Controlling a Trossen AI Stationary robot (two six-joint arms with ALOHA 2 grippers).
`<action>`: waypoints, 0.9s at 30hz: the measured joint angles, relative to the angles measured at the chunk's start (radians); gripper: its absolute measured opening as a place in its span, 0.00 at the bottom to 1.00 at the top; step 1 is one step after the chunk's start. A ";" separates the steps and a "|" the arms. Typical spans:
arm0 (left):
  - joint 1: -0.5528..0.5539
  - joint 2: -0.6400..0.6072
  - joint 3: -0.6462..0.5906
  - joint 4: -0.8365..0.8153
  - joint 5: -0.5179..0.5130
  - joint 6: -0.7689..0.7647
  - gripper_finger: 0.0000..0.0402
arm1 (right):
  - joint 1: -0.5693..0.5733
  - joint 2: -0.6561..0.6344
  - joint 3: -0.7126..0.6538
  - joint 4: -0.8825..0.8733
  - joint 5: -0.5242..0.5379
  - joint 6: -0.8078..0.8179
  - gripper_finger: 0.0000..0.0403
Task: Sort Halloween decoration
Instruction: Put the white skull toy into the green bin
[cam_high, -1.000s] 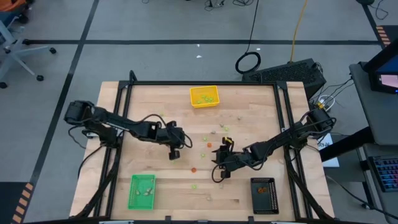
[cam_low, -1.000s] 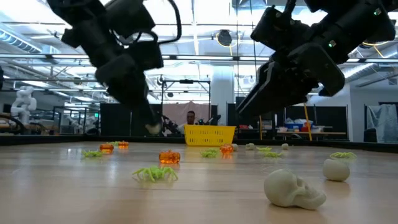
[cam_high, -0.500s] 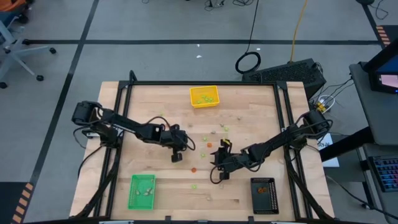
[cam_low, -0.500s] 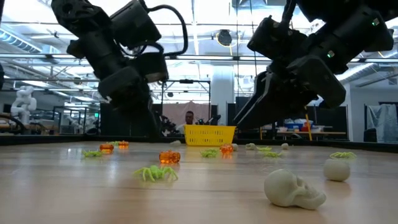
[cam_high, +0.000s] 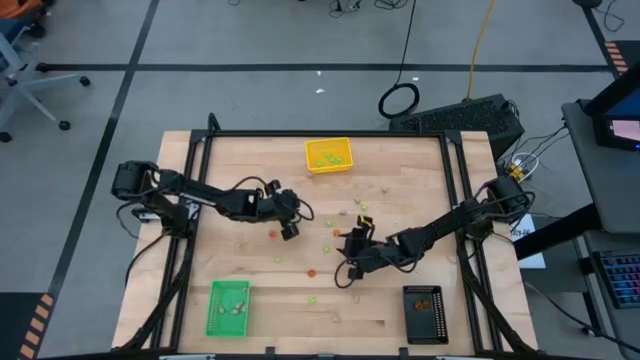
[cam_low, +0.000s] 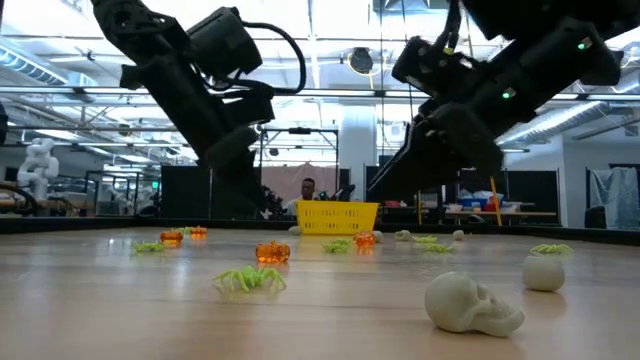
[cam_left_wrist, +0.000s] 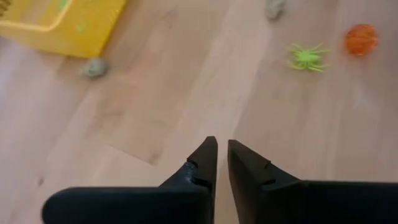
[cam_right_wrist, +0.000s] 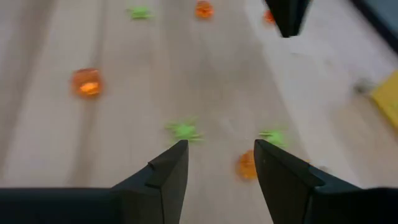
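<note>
Your Halloween decoration pieces lie scattered across the middle of the wooden table (cam_high: 230, 160): in the low view a light green spider (cam_low: 249, 279) sits near the front, an orange pumpkin (cam_low: 272, 253) just behind it, and a pale skull (cam_low: 472, 304) at about 4 o'clock from them, with a pale ball (cam_low: 543, 273) beyond it. In the high view more bits dot the centre, among them an orange piece (cam_high: 311, 272) and a green one (cam_high: 312, 298) toward 6 o'clock.

Your left gripper (cam_high: 291, 229) hangs over the table just left of centre, its fingers nearly together with only a thin slit between them and nothing held. Past it, the left wrist view shows a green spider (cam_left_wrist: 306, 57), an orange pumpkin (cam_left_wrist: 361, 39) and a grey piece (cam_left_wrist: 94, 68) beside the yellow tray (cam_left_wrist: 65, 28).

Your right gripper (cam_high: 350, 268) hovers just right of centre, fingers apart and empty, above a green spider (cam_right_wrist: 183, 130) and an orange piece (cam_right_wrist: 247, 165).

The yellow tray (cam_high: 329, 166) sits at 12 o'clock, the green tray (cam_high: 212, 310) at 7 o'clock, the black tray (cam_high: 426, 331) at 5 o'clock.
</note>
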 joint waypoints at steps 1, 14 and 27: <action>0.009 0.000 0.000 0.000 -0.002 0.003 0.11 | -0.007 0.000 0.000 0.000 0.006 0.004 0.42; 0.287 0.046 0.000 0.164 0.133 0.237 0.36 | -0.094 0.000 0.000 -0.079 0.004 -0.062 0.42; 0.361 0.221 0.063 0.327 0.134 0.247 0.51 | -0.124 -0.087 0.000 -0.249 0.004 -0.236 0.42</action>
